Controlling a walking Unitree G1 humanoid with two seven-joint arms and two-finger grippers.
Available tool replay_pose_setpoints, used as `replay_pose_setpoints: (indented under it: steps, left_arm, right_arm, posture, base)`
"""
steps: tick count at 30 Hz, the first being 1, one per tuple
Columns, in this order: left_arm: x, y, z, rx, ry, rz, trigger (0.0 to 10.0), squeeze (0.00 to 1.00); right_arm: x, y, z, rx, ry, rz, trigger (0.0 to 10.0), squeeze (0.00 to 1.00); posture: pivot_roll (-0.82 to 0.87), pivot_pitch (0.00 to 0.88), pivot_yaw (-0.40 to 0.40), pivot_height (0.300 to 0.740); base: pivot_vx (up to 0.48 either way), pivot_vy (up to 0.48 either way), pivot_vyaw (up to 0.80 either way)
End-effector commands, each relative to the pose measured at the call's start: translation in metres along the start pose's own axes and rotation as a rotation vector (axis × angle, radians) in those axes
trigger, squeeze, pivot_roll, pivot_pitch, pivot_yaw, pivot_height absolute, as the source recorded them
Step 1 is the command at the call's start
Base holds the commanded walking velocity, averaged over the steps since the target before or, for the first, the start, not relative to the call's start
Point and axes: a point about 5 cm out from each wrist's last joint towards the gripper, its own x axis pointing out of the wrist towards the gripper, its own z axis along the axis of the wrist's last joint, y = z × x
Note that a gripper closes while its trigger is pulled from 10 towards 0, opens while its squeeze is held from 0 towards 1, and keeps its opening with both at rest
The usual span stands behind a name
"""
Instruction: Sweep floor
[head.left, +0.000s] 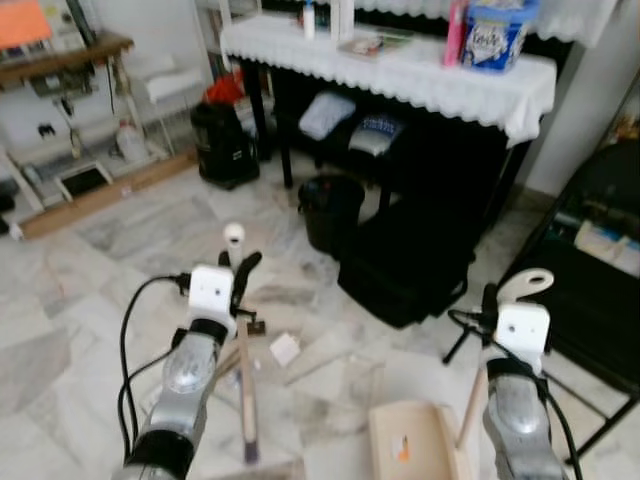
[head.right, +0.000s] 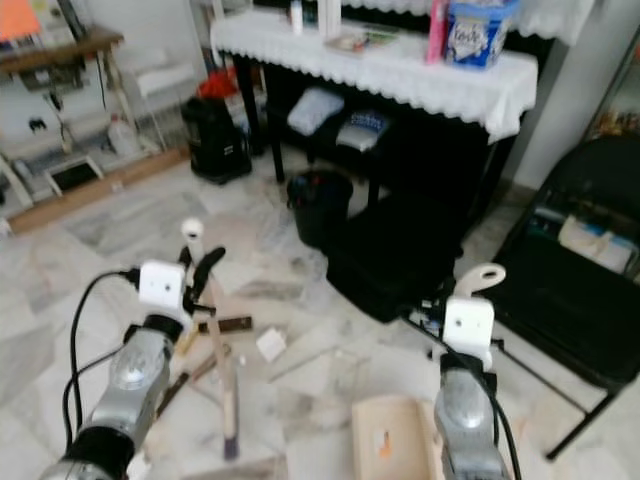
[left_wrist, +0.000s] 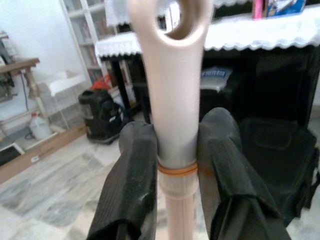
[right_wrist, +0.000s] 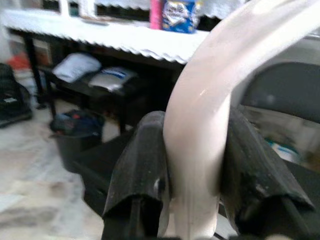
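My left gripper (head.left: 238, 272) is shut on the pale wooden broom handle (head.left: 245, 385), just below its rounded top end with a hanging hole (left_wrist: 176, 20). The stick slants down to the marble floor in front of me. Both black fingers (left_wrist: 131, 175) press its sides in the left wrist view. My right gripper (head.left: 494, 305) is shut on the curved white handle (right_wrist: 200, 125) of a beige dustpan (head.left: 405, 442), whose pan rests low on the floor by my right arm. A white paper scrap (head.left: 285, 348) and a small dark piece (head.left: 256, 326) lie on the floor between the two tools.
A black bin (head.left: 331, 210) and a black bag (head.left: 410, 265) stand ahead under a table with a white lace cloth (head.left: 400, 70). A black folding chair (head.left: 600, 260) is close on the right. A black box (head.left: 224, 145) and shelves stand at the back left.
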Motion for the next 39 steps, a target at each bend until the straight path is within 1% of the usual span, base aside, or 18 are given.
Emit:
replay_pose_setpoints:
  steps: [1, 4, 14, 27, 30, 36, 39]
  left_arm:
    - [0.0081, -0.0021, 0.0131, 0.008, -0.062, -0.006, 10.0, 0.00]
    - [0.0084, -0.0026, 0.0131, 0.008, -0.061, -0.003, 10.0, 0.00]
    - [0.0082, -0.0036, 0.0125, 0.001, -0.062, 0.008, 10.0, 0.00]
    - [0.0064, -0.0022, 0.0122, 0.002, -0.065, 0.011, 10.0, 0.00]
    - [0.0059, -0.0023, 0.0120, 0.003, -0.064, 0.012, 10.0, 0.00]
    - [0.0055, -0.0035, 0.0116, 0.002, -0.062, 0.008, 10.0, 0.00]
    - [0.0053, -0.0037, 0.0114, 0.002, -0.062, 0.007, 10.0, 0.00]
  right_arm:
    - [0.0042, -0.0026, 0.0071, 0.030, -0.028, -0.013, 10.0, 0.00]
    - [0.0049, -0.0036, 0.0077, 0.024, -0.033, -0.011, 10.0, 0.00]
    - [0.0078, -0.0043, 0.0105, 0.016, -0.045, -0.004, 10.0, 0.00]
    - [0.0060, -0.0040, 0.0096, 0.009, -0.042, -0.003, 10.0, 0.00]
    - [0.0052, -0.0031, 0.0098, -0.021, -0.047, 0.013, 10.0, 0.00]
    - [0.0047, -0.0022, 0.0102, -0.024, -0.053, 0.024, 10.0, 0.00]
    - [0.0046, -0.0026, 0.0093, -0.012, -0.045, 0.014, 10.0, 0.00]
  posture:
    - [-0.05, 0.000, 0.056, 0.740]
    - [-0.05, 0.000, 0.052, 0.740]
    - [-0.05, 0.000, 0.042, 0.740]
    - [-0.05, 0.000, 0.042, 0.740]
    - [-0.04, 0.000, 0.040, 0.740]
    - [-0.04, 0.000, 0.039, 0.740]
    - [-0.04, 0.000, 0.039, 0.740]
  base:
    - [0.300, 0.000, -0.80]
    - [0.300, 0.000, -0.80]
    - [0.299, 0.000, 0.00]
    - [0.300, 0.000, 0.00]
    - [0.299, 0.000, 0.00]
    - [0.297, 0.000, 0.72]
    - [0.298, 0.000, 0.14]
